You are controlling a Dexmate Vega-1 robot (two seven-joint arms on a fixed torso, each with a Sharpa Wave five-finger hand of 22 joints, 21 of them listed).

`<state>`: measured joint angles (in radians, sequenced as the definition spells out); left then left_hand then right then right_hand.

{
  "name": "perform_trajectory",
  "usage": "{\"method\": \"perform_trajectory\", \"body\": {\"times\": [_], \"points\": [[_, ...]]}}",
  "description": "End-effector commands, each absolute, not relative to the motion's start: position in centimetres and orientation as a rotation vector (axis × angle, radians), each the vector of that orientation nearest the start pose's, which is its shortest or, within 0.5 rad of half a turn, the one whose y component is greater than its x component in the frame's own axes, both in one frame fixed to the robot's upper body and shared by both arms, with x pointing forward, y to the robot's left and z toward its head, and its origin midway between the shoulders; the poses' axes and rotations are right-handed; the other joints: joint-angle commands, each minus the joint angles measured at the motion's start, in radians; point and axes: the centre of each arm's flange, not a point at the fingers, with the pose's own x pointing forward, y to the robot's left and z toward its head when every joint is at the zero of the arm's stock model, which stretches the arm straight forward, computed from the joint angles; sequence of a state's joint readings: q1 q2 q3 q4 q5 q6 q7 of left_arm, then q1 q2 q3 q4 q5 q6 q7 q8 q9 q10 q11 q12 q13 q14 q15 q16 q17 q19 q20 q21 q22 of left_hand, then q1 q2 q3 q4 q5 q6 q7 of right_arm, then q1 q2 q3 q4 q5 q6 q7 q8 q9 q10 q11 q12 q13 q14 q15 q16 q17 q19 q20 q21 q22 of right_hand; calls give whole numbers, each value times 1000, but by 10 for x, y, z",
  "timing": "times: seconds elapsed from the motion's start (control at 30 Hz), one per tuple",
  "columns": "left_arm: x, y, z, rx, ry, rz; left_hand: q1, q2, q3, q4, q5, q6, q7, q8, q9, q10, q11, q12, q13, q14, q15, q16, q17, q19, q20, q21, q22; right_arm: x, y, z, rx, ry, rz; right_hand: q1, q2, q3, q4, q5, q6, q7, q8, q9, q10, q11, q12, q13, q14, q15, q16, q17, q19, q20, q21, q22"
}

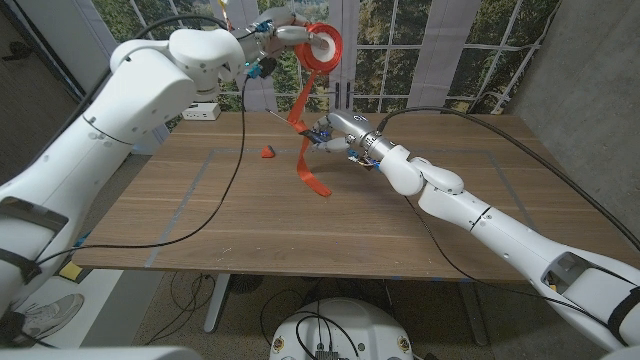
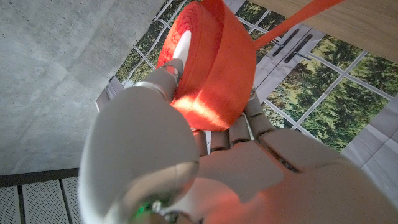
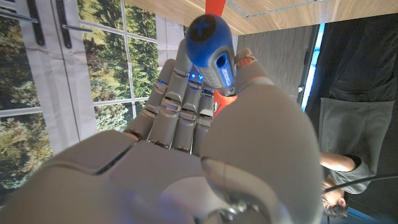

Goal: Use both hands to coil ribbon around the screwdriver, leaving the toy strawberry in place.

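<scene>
Head view: my left hand [image 1: 283, 32] is gripping the spool [image 1: 323, 44] aloft; ribbon [image 1: 304, 140] is trailing below to the screwdriver [image 1: 322, 134] clasped in my right hand [image 1: 340, 131]. Strawberry [image 1: 267, 152] is lying left of it. Mid-coil; next, probably circling the spool around the shaft.

Ribbon spool [image 1: 322, 44]: orange-red ribbon wound on a white core, raised high above the table's far side, gripped at the core. Seen close in the left wrist view [image 2: 208, 65].

Loose ribbon strip [image 1: 303, 140]: trails down from the spool, passes the screwdriver, free end curling just above the tabletop.

Screwdriver [image 3: 212, 53]: blue handle with grey band, butt end towards the right wrist camera; held above the table's middle [image 1: 322, 136].

Toy strawberry [image 1: 268, 152]: small, red, lying on the table, left of the ribbon's tail.
</scene>
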<state>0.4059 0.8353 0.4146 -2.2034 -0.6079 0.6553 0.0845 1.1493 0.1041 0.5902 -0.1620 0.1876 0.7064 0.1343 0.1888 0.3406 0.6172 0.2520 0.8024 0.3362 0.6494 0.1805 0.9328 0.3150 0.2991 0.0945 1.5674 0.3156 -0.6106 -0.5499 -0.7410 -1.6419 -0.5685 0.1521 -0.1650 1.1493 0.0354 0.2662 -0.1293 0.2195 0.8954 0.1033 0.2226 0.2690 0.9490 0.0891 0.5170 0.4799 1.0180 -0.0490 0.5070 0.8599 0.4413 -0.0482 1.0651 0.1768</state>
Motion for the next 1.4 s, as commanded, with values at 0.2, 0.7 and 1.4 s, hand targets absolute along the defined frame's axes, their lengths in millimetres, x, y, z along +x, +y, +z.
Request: {"method": "perform_trajectory", "body": {"times": [0.2,0.7,1.4], "points": [[419,159,235,632,-781,-370,75,82,2,7,7,252,2,6,4,342,-302,25,275,253,-318,7,268,5,-4,5,0,581,-95,75,-1138,-1073,70,118,108,-2,2,7,188,-179,0,3,123,-106,1,33,72,-172,-3,3,4,-50,8,2],[416,164,198,570,-756,-455,76,82,3,6,8,253,6,7,5,346,-303,22,276,256,-319,5,269,6,-4,5,-1,579,-116,85,-1084,-1074,-68,118,108,-4,3,8,191,-176,-2,1,125,-104,-3,35,75,-171,-5,5,2,-48,9,1],[426,175,159,488,-682,-531,77,82,1,5,8,250,6,5,7,343,-301,19,285,257,-316,3,271,6,-3,5,-3,582,-151,94,-1028,-1051,-244,119,108,-8,3,10,192,-176,-5,0,128,-105,-10,40,80,-171,-8,8,4,-48,13,1]]}}
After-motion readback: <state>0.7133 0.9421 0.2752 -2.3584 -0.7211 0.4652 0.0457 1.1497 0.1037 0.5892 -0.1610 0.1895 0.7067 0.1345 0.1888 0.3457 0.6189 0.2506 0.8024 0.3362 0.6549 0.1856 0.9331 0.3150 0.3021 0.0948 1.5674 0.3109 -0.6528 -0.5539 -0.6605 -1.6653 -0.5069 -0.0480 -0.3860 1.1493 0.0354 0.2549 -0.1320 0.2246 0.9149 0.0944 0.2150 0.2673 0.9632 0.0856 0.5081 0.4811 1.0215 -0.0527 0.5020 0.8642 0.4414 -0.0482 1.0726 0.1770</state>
